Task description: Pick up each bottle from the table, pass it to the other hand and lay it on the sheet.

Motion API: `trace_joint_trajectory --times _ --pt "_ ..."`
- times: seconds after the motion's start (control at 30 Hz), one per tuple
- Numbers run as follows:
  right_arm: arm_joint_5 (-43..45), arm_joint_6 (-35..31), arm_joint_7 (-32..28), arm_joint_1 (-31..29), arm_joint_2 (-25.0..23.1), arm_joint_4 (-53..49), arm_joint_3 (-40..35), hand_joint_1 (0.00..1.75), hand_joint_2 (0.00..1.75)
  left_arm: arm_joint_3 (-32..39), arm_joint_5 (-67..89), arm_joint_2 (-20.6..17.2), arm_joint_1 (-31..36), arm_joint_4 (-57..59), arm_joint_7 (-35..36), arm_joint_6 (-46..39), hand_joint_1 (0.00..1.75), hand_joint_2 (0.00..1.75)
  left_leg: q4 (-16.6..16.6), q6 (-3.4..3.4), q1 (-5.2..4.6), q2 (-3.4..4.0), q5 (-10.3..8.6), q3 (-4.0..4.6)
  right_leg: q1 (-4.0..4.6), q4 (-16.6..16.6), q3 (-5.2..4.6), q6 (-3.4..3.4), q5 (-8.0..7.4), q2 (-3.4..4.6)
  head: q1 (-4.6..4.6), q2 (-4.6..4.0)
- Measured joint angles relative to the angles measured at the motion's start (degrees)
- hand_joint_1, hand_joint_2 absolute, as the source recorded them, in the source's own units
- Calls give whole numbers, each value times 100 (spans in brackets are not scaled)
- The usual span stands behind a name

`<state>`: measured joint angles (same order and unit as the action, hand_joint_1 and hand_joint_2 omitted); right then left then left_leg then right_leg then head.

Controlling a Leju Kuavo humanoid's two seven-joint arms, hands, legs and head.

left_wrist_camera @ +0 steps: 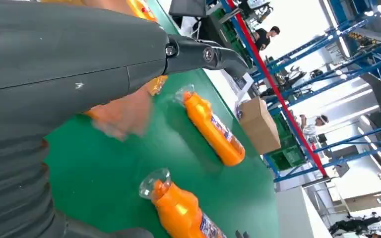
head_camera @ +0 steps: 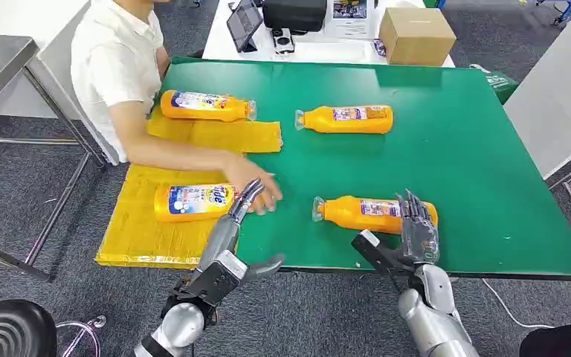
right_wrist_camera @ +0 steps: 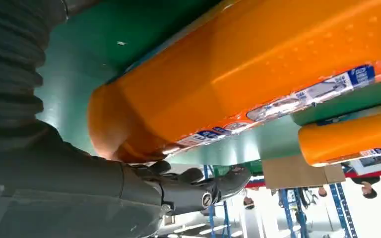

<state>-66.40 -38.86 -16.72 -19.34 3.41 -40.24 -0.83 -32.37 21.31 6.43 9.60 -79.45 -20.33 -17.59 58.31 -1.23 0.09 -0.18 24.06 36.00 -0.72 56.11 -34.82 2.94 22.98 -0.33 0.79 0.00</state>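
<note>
Bottles lie on their sides across the green table (head_camera: 461,149) and the yellow sheet (head_camera: 137,238) at its left edge: two already on the sheet, one at the far middle (head_camera: 346,119), and the near bottle (head_camera: 364,213) in front of the right hand (head_camera: 416,227). Its long axis runs left to right, cap to the left, base to the right. The right hand's fingers reach over that base end and its thumb sits on the near side, but the hand is still open and does not hold it yet. The left hand (head_camera: 234,249) is unclenched and holds nothing, near the sheet's right edge, beside a person's hand (head_camera: 256,186) resting at the nearer sheet bottle (head_camera: 193,201).
</note>
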Motion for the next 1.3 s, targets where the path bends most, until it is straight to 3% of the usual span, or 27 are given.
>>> trace_joint_trajectory --times 0.2,0.67,1.17,1.27,1.3 --pt "37 138 111 -174 59 281 -144 0 175 -18 -9 2 32 33 7 13 0 175 0 -1 0 1 0 -5 0 0 3 0 -1 0 2 0" --pt "-776 518 1379 -289 223 170 -610 0 175 -15 -17 4 -51 -18 116 98 0 175 0 -2 -1 -2 1 -49 -1 -3 49 0 0 -1 2 0" --pt "-553 1143 1515 -322 406 -33 -756 0 175 -13 -101 9 -105 -81 142 214 0 175 0 -2 -1 -4 1 -56 -2 -4 57 -1 2 -1 2 0" --pt "-494 1312 1523 -381 420 42 -760 26 175 -13 -149 9 -104 -81 142 225 0 175 0 -2 -2 -1 1 -63 -2 -6 60 0 1 1 2 0" --pt "-424 1454 1523 -433 448 114 -758 59 175 -11 -187 9 -101 -81 140 249 0 175 0 -3 -2 1 3 -71 -2 -8 66 0 0 2 2 0"
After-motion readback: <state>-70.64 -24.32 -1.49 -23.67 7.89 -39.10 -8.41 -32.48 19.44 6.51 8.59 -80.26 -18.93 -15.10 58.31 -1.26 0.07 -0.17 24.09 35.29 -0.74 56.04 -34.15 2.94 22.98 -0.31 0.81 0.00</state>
